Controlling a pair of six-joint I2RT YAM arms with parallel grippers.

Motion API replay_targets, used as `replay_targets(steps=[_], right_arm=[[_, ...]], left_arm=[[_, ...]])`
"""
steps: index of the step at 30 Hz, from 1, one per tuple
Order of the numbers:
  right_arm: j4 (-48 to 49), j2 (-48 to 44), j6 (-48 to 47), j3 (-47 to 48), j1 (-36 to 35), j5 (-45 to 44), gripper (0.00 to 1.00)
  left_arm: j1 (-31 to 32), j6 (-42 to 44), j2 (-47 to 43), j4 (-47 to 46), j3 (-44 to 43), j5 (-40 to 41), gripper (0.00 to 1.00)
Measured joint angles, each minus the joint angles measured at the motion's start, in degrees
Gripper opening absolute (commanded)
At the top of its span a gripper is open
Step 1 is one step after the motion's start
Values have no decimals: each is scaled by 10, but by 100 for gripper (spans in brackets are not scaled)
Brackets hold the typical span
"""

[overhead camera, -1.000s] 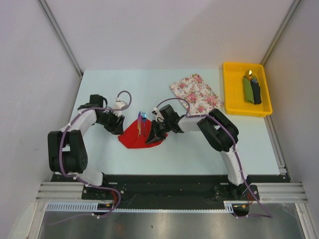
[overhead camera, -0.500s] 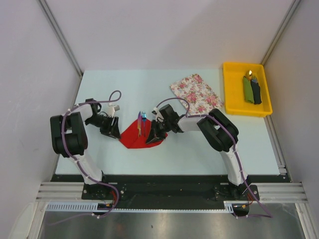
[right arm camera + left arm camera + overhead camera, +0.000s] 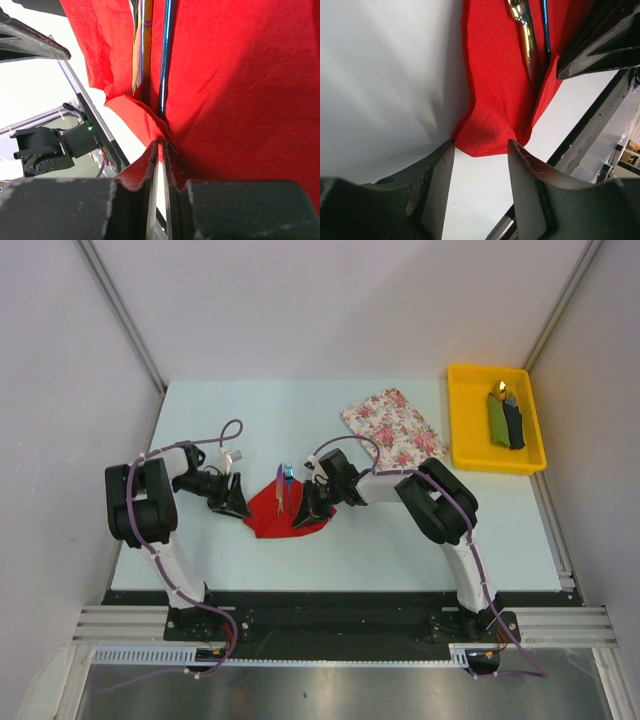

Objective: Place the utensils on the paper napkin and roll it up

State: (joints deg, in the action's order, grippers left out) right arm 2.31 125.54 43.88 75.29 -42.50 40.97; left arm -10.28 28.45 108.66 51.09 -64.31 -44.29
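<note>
The red paper napkin (image 3: 272, 518) lies mostly flat at the table's middle, its front edge folded over the ends of the utensils (image 3: 284, 483), which stick up from the fold. In the right wrist view a blue and a pink-gold utensil (image 3: 165, 55) lie in the napkin's (image 3: 240, 75) crease. My right gripper (image 3: 303, 512) is shut on the napkin's folded front edge. My left gripper (image 3: 240, 504) is open at the napkin's left corner. In the left wrist view that corner (image 3: 487, 135) sits just at the tips of my left gripper (image 3: 481, 147), ungripped, with a shiny utensil (image 3: 525, 30) beyond.
A pink floral cloth (image 3: 393, 426) lies at the back right. A yellow tray (image 3: 455, 420) at the far right holds a green and a dark roll (image 3: 505, 420). The black table edge runs along the front.
My left arm has drawn its elbow back and turned its wrist, the gripper staying at the napkin's left corner. The napkin's left side has pulled in slightly. My right gripper has held still.
</note>
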Motion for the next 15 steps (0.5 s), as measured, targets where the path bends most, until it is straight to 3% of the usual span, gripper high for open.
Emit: replay_targets(steps=[15], right_arm=[[-3,2,0,3,0,1,13]], left_arm=[[12,-6,21,-15,-4,-78,70]])
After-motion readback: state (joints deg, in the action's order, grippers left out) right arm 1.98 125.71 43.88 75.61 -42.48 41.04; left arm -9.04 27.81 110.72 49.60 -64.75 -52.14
